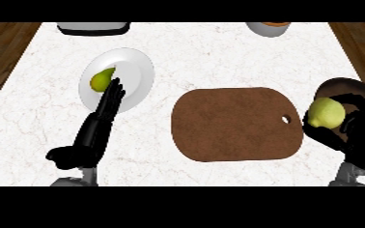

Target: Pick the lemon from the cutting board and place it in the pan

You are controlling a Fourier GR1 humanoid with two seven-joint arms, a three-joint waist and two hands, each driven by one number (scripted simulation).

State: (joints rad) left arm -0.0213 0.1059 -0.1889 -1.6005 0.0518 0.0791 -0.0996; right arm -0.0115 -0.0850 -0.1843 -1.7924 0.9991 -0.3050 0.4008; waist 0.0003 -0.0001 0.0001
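Lemon: you see the lemon at the worktop's right edge, off the cutting board and over the pan, with dark fingers around its right and lower sides.
Right hand: your right hand comes in at the lower right corner and its fingers curl round the lemon, clamped on it.
Pan: the pan sits against the right edge, partly cut off by the view; you can make out its dark rim above the lemon. Whether the lemon touches the pan's bottom you cannot tell.
Cutting board: the brown cutting board lies just left of the pan, toward the near edge, its small hole on the side facing the pan. Nothing lies on it.
Left hand: your left hand lies near the near left corner, fingers straight and apart from the thumb, holding nothing; the fingertips reach over the plate's rim, just beside the pear.
Plate: a white plate lies on the left half of the worktop.
Pear: a green pear lies on the plate's left part.
Far edge: a grey container stands at the far left and a grey bowl at the far right, both cut off.
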